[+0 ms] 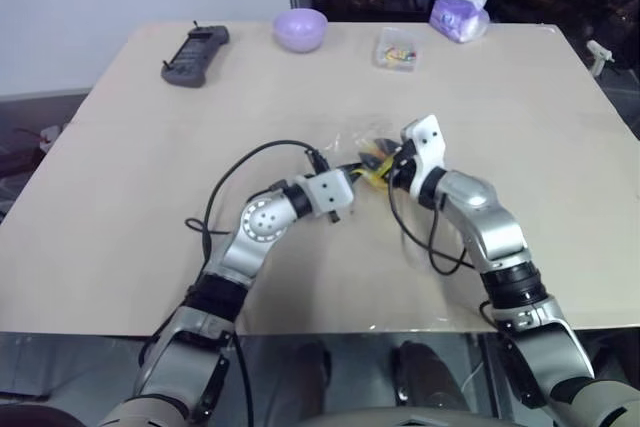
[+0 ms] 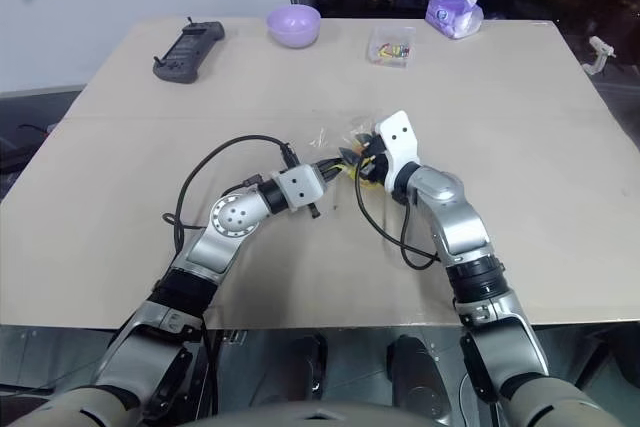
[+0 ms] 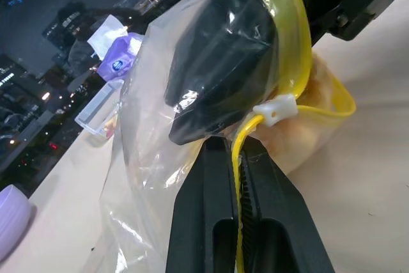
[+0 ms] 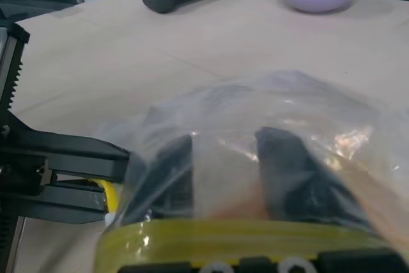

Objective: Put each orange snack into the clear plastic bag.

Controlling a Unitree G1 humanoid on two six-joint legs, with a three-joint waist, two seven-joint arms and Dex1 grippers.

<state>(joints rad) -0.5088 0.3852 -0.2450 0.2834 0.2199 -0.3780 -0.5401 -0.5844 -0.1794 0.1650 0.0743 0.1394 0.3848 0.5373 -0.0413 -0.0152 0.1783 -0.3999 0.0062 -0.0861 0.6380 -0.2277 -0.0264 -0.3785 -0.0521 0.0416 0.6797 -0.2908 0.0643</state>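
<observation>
Two grippers at clear plastic bag (image 1: 372,155); left jaws pinching its yellow strip, right jaws spread inside

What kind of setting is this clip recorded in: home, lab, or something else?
Probably a lab or office test space at night: a plain light wooden table beside a dark window showing city lights, with a handheld controller lying among props like a lilac bowl and a tissue pack.

Silver arms, white wrists, black cables
</observation>
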